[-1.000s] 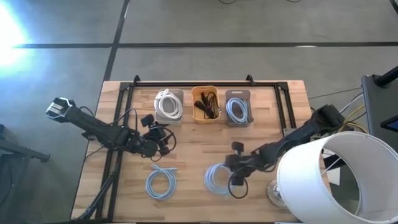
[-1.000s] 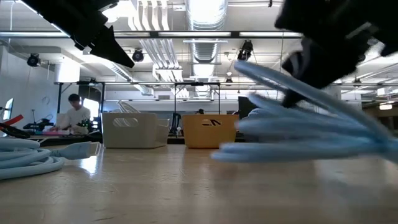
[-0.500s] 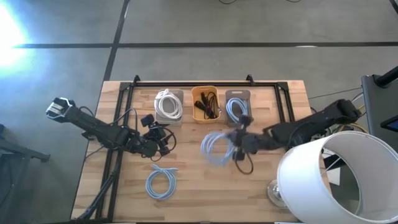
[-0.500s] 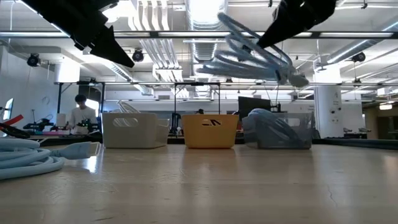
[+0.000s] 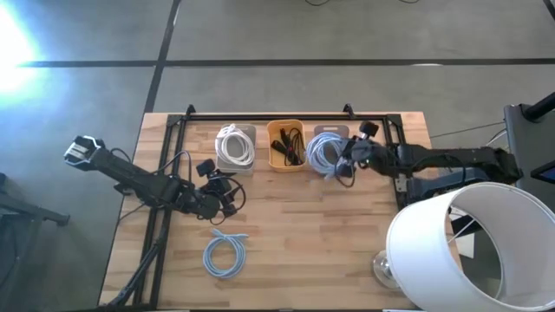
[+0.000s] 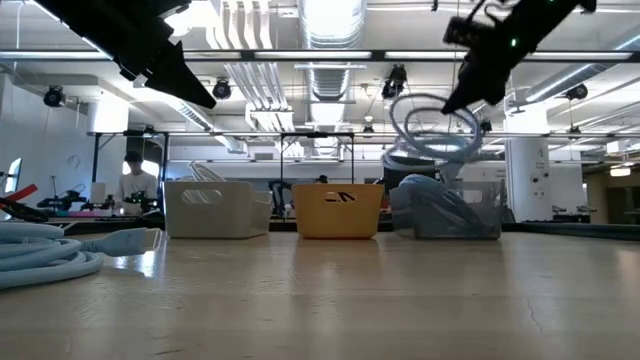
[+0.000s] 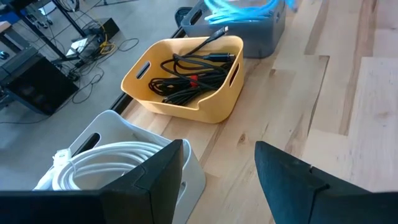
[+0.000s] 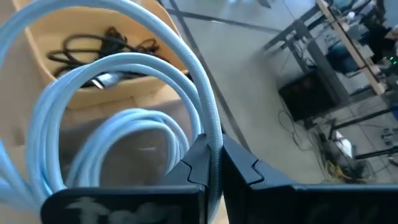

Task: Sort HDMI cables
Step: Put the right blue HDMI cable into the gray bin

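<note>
The right claw (image 5: 349,161) pinches a blue coil (image 5: 324,156) above the grey tray (image 5: 330,133), upper middle of the high view. It should release only once the coil hangs squarely over the tray, low enough not to spill. The left claw (image 5: 227,195) waits open, centre-left. The tray's contents are mostly hidden.

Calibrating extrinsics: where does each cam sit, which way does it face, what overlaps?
High: overhead, straight down; both arms, table.
Low: table height, level across to the trays; arms enter from above, right gripper holding the light-blue coil.
Left wrist: past open left gripper toward the orange tray.
Right wrist: past own fingers shut on the coil, above the grey tray.
Shared: orange tray and held coil show in all four.
</note>
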### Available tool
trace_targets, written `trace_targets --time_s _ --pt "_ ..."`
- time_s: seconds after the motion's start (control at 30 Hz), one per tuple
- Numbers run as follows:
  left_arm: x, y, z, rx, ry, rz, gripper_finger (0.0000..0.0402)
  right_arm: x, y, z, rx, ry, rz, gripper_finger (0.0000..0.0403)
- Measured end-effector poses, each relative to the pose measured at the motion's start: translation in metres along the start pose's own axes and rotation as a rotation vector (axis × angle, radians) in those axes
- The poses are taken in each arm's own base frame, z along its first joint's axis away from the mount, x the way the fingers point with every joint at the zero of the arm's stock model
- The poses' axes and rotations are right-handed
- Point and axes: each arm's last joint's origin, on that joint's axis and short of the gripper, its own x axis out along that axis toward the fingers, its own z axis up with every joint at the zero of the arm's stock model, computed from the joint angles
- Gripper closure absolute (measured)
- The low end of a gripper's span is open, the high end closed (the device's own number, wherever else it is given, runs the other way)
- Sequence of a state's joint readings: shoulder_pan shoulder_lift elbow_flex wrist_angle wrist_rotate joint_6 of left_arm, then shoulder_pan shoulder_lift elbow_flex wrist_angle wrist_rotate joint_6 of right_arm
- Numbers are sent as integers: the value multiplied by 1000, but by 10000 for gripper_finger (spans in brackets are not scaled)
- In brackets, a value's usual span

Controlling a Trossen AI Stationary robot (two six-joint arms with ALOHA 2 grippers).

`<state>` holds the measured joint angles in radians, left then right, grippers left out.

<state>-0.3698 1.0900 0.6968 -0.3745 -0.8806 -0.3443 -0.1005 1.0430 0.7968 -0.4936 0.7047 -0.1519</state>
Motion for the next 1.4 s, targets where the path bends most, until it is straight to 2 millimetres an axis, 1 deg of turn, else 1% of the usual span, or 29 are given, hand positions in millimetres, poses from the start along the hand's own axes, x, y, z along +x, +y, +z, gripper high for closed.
trace_targets --time_s 0.07,0.17,0.27,0.4,0.5,0.67,0.8,1.0,1.13,1.27,1.4 --pt "0 0 0 0 0 0 197 12 -4 -11 19 -5 5 390" --pt "0 0 0 0 0 0 197 29 -9 -24 56 -60 2 390" --pt "0 0 0 0 0 0 197 43 -13 -35 71 -117 -48 390" --pt "0 0 0 0 0 0 197 54 -16 -47 74 -134 -110 390" --pt "0 0 0 0 0 0 197 61 -15 -55 103 -119 -125 390" --pt "0 0 0 0 0 0 197 73 -7 -72 197 -55 -117 378" --pt "0 0 0 0 0 0 197 82 -1 -77 195 -20 -118 357" --pt "0 0 0 0 0 0 197 92 5 -80 235 8 -113 325" --pt "0 0 0 0 0 0 197 98 10 -83 226 38 -103 304" --pt "0 0 0 0 0 0 197 102 13 -84 226 47 -57 282" --pt "0 0 0 0 0 0 197 101 13 -82 217 38 -45 263"
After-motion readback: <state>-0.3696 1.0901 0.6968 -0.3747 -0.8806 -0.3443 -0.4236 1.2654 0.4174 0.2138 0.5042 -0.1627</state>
